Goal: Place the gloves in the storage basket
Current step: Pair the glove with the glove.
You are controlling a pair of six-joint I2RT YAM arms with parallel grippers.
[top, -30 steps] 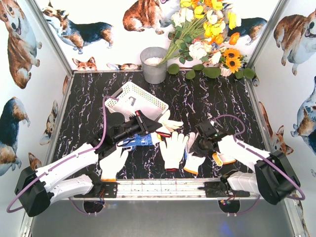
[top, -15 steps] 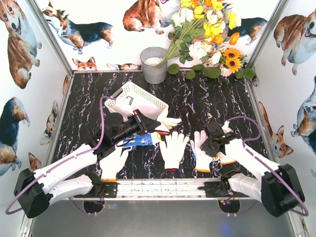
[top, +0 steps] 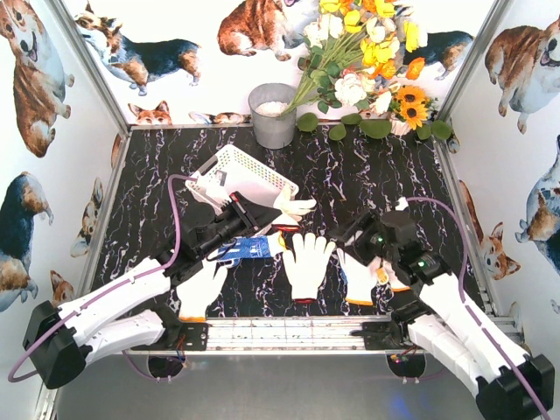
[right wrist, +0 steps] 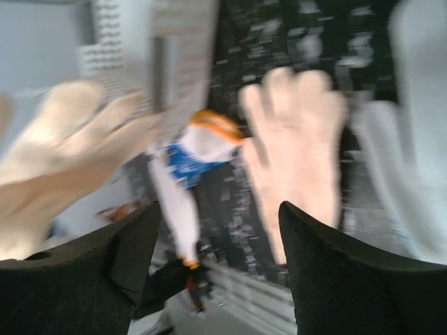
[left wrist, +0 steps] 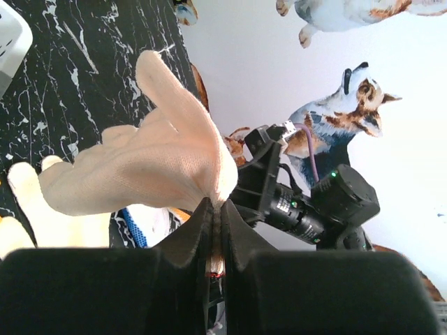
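My left gripper is shut on the cuff of a cream glove and holds it in the air just off the near right corner of the white lattice storage basket. In the left wrist view the glove fans out up and left from the pinching jaws of the left gripper. My right gripper hangs open and empty above the table. A white glove, a blue-dotted glove and an orange-cuffed glove lie flat below. The right wrist view is blurred; the right gripper holds nothing.
One more glove lies beside the left arm, and another orange-cuffed one lies under the right arm. A grey metal bucket and a bunch of flowers stand at the back edge. Walls close in both sides.
My right gripper dragged the orange-cuffed glove a little to the right, let it go, opened wide and lifted. My left gripper carried its glove slightly up and back toward the basket.
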